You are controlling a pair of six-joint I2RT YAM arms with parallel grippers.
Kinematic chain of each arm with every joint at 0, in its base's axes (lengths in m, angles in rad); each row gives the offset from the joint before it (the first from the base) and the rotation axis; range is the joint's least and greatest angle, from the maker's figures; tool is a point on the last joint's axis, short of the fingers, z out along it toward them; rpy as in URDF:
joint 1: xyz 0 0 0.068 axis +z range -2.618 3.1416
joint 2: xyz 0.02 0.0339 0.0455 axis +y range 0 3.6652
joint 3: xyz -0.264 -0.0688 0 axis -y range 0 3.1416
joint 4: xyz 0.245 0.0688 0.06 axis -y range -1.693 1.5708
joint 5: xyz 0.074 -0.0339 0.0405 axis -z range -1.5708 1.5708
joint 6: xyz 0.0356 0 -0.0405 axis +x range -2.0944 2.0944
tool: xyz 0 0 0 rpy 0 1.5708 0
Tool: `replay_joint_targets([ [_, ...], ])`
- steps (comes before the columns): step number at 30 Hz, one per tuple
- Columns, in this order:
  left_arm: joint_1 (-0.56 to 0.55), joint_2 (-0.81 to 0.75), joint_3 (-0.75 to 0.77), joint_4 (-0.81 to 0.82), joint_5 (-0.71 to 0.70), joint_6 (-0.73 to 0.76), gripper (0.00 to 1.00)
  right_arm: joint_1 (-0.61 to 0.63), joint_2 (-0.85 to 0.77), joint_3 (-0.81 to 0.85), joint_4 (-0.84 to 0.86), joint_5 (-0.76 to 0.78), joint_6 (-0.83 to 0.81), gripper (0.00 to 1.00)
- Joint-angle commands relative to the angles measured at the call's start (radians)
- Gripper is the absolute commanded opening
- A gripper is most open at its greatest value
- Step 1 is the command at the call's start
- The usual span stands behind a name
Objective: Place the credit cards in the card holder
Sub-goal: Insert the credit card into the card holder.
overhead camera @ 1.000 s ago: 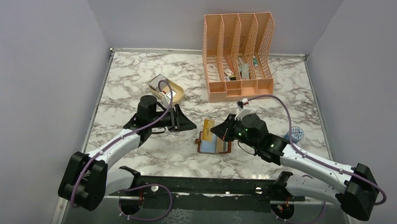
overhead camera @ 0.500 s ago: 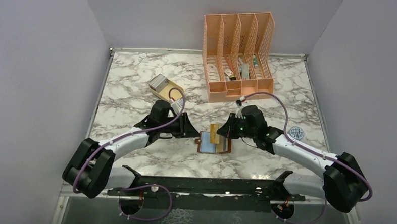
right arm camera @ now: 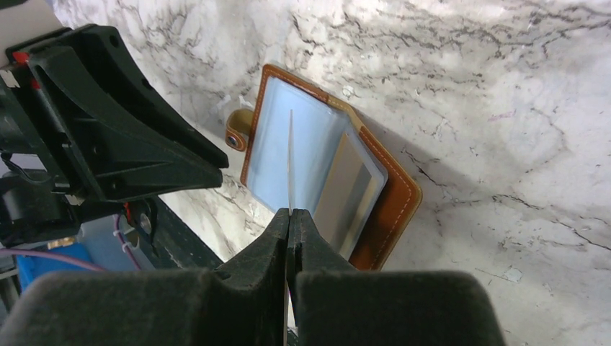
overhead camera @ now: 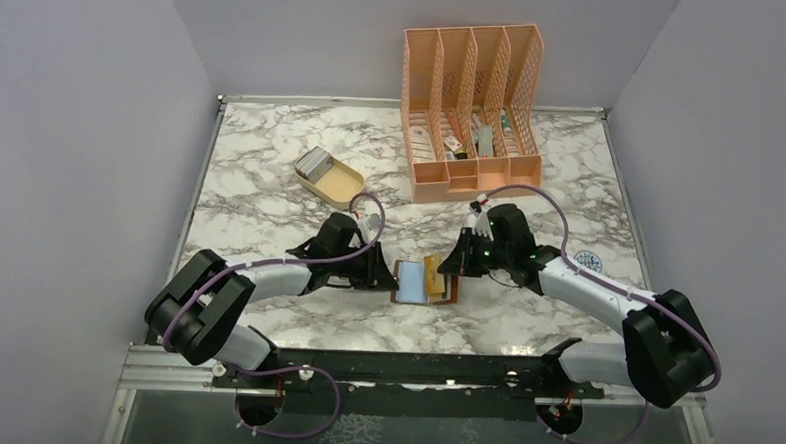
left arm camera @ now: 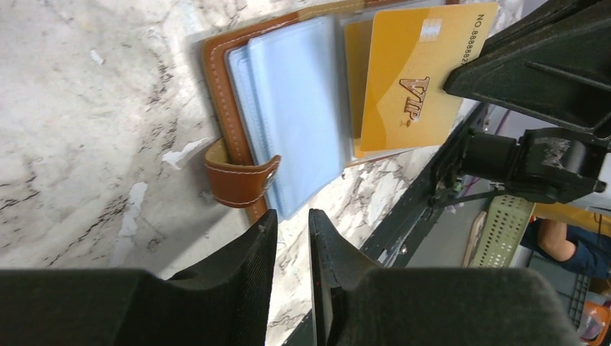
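Note:
The card holder [overhead camera: 411, 283] lies open on the marble, brown leather with bluish pockets; it also shows in the left wrist view [left arm camera: 288, 108] and the right wrist view [right arm camera: 393, 209]. My right gripper [overhead camera: 451, 265] is shut on a gold VIP credit card [overhead camera: 432, 268], held on edge over the holder's right half. The card is plain in the left wrist view [left arm camera: 411, 79] and edge-on in the right wrist view [right arm camera: 290, 158]. My left gripper [overhead camera: 383, 272] sits low just left of the holder by its snap tab [left arm camera: 241, 180], with a narrow gap between the jaws and nothing in them. More cards [overhead camera: 315, 162] lie in the beige tray.
A small beige oval tray [overhead camera: 338, 188] stands behind the left arm. A tall peach mesh file organiser [overhead camera: 471, 105] stands at the back. A round blue-and-white item [overhead camera: 587, 262] lies right of the right arm. The two grippers face each other closely across the holder.
My left gripper has moved down to the holder's left edge. My right gripper has carried the gold card a little right and down over the holder.

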Motion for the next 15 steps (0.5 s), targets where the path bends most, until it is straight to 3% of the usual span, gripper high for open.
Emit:
replay_joint_targets([
  [1,-0.011,0.008,-0.025,0.034,-0.056,0.030,0.23,-0.019,0.043,-0.011,0.006,-0.082,-0.024,0.01],
  [15,-0.024,0.050,-0.055,0.047,-0.083,0.031,0.15,-0.086,0.110,-0.059,0.059,-0.173,0.033,0.01],
])
